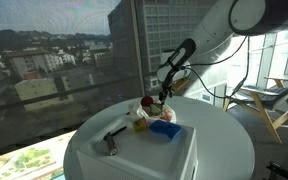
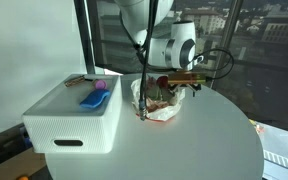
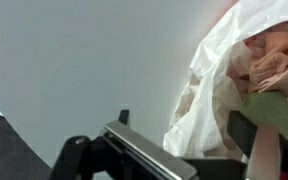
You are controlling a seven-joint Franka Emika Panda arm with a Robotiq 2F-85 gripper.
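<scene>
While the claw (image 2: pixel 170 92) hangs with its jaws spread wide and empty, a crumpled white plastic bag (image 2: pixel 160 110) lies just beneath it on the tabletop (image 2: pixel 194 145); beside the bag stands a white box (image 2: pixel 69 118) carrying a blue object (image 2: pixel 90 98).

In an exterior view the table (image 2: pixel 199 150) carries a box (image 2: pixel 72 120) toward nine o'clock of its top, and a bag (image 2: pixel 160 110) lies just beside the box at its three o'clock. A pad (image 2: pixel 90 98) lies on the box lid, with a small tub (image 2: pixel 101 87) at the pad's one o'clock (touching or not, I cannot tell). The gripper (image 2: pixel 183 93) hangs over the bag. In an exterior view a tool (image 1: pixel 112 138) lies on the lid at the pad's nine o'clock, well apart. In the wrist view the bag fills three o'clock, with bare table from nine to twelve.
</scene>
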